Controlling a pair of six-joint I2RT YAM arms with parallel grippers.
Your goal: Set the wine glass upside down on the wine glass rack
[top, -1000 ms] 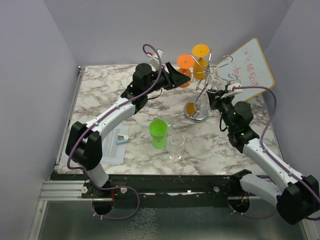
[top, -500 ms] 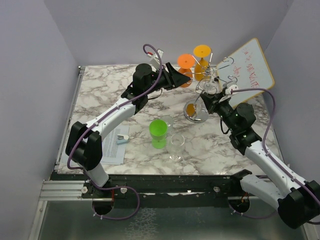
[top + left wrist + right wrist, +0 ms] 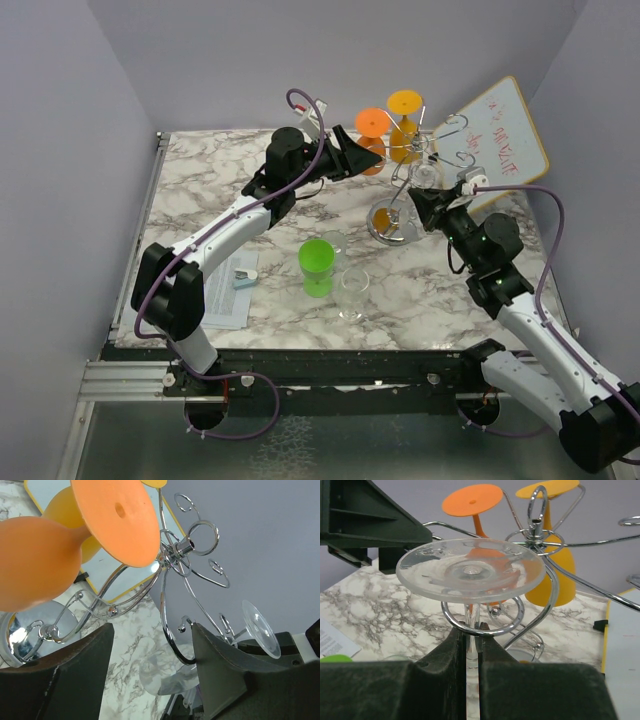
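The wine glass rack (image 3: 405,190) is a silver wire stand at the back right, and it also shows in the left wrist view (image 3: 175,555). My right gripper (image 3: 470,637) is shut on the stem of a clear wine glass (image 3: 470,570) held upside down, foot on top. The stem stands inside a curled rack arm (image 3: 520,622), with the foot just above the curl. In the top view, my right gripper (image 3: 428,203) is at the rack's right side. My left gripper (image 3: 365,157) is open and empty at the rack's left side, next to a hanging orange glass (image 3: 115,515).
Two orange glasses (image 3: 372,125) (image 3: 404,105) hang upside down on the rack. A tilted whiteboard (image 3: 500,135) stands behind it on the right. A green cup (image 3: 317,265) and clear wine glasses stand mid-table. A paper sheet (image 3: 232,290) lies front left.
My right arm has swung to the right and drawn back slightly, still holding the clear glass at the rack. My left arm has not moved.
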